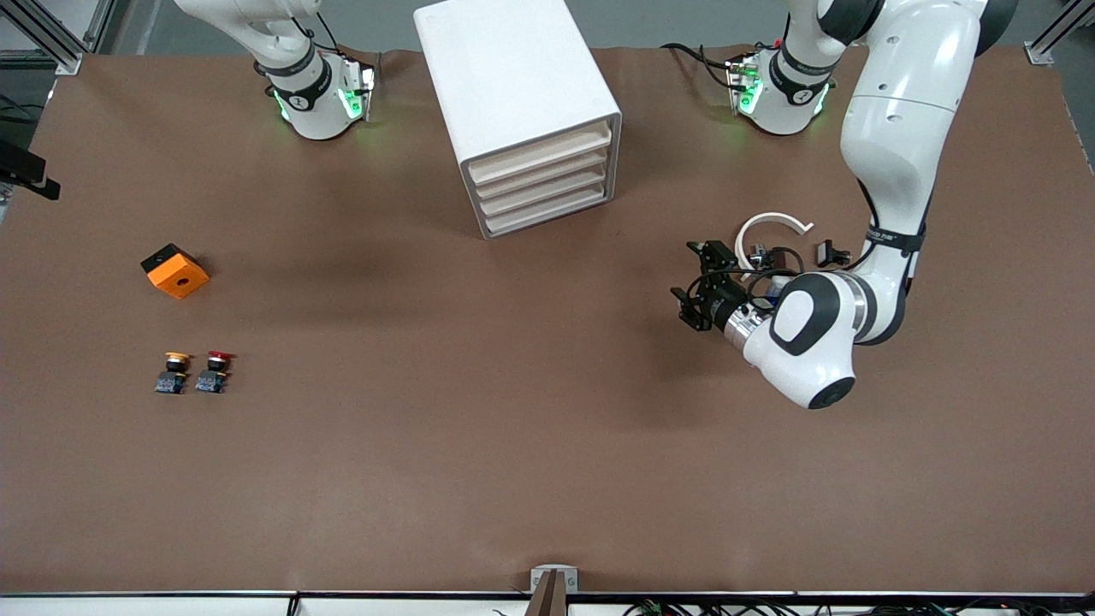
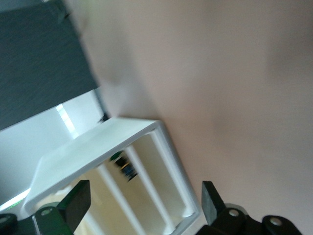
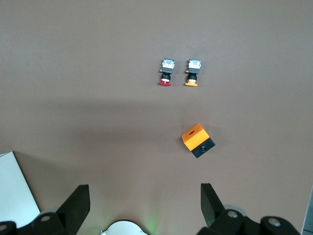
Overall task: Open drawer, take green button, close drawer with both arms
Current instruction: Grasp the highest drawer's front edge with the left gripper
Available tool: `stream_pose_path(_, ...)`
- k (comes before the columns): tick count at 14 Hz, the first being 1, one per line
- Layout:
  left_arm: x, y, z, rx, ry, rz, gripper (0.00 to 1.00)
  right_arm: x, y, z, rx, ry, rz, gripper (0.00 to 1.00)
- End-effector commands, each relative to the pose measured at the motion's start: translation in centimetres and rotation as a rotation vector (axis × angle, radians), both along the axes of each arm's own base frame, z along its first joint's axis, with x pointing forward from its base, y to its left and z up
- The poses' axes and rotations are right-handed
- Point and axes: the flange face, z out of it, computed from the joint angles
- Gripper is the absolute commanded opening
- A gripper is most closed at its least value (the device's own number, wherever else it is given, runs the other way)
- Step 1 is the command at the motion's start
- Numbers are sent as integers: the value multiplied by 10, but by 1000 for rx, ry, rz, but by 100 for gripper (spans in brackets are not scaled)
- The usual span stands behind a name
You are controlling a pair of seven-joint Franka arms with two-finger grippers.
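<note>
The cabinet (image 1: 522, 111) stands on the counter (image 1: 547, 445) between the two arm bases, all four cream slat fronts flush — no drawer (image 1: 537, 155) is open yet. The green button is in sight; the left wrist view shows its green cap and dark body (image 2: 126, 168) between the slats. The yellow-capped button (image 1: 174, 372) and red-capped button (image 1: 214, 370) sit toward the right arm's end, nearer the front camera than the orange block (image 1: 175, 270).

The left tool (image 1: 703, 285) hovers over the counter beside the cabinet, toward the left arm's end, fingers spread and holding nothing. The right tool (image 3: 142, 208) waits above the counter near its own base, fingers also spread.

Handling judgement: the drawer is probably light, rigid plastic that slides easily — hook the slat's front lip and brace the cabinet with the other arm. The button is likely small, hard and light; pinch the block base rather than the round cap.
</note>
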Motion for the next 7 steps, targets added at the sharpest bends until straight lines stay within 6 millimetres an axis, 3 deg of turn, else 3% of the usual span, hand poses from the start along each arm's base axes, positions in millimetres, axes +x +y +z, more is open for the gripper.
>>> stream_pose_path(1,-8,-16,-21,52,175,83,100,22,-1,-24,-18,26,14,100)
stream_pose_path(2,-10,-23,-31,70,234,116,100,34,-5,-49,-21,68,6,100)
stream_pose_path(3,-11,-26,-40,87,289,155,100,38,-7,-57,-22,80,9,100)
stream_pose_path(6,-26,-36,-71,207,418,195,100,44,-14,-66,-52,84,3,100)
stream_pose_path(7,-31,-44,-72,216,428,182,100,44,-15,-65,-53,78,3,100)
